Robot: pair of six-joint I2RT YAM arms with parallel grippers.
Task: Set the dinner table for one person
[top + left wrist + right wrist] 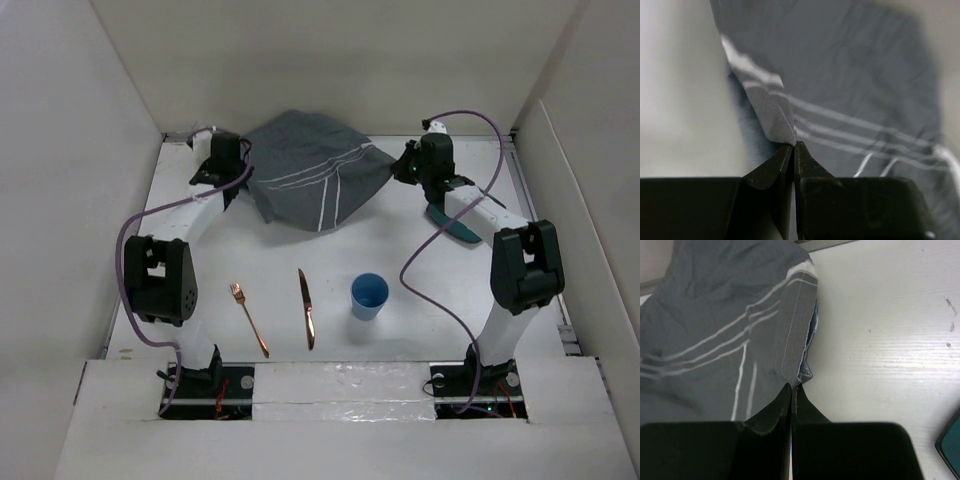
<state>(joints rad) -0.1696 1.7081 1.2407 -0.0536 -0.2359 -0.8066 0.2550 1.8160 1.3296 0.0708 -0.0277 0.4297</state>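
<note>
A grey striped placemat hangs between my grippers over the back of the white dinner table. My left gripper is shut on the cloth's left edge; in the left wrist view the fingertips pinch a folded corner of the placemat. My right gripper is shut on its right edge, where the tips clamp the hem of the placemat. Nearer the front lie a copper fork and a copper knife, with a blue cup upright to their right.
A teal plate lies on the right, partly hidden under the right arm; its rim shows in the right wrist view. White walls close in the surface on three sides. Purple cables loop from both arms.
</note>
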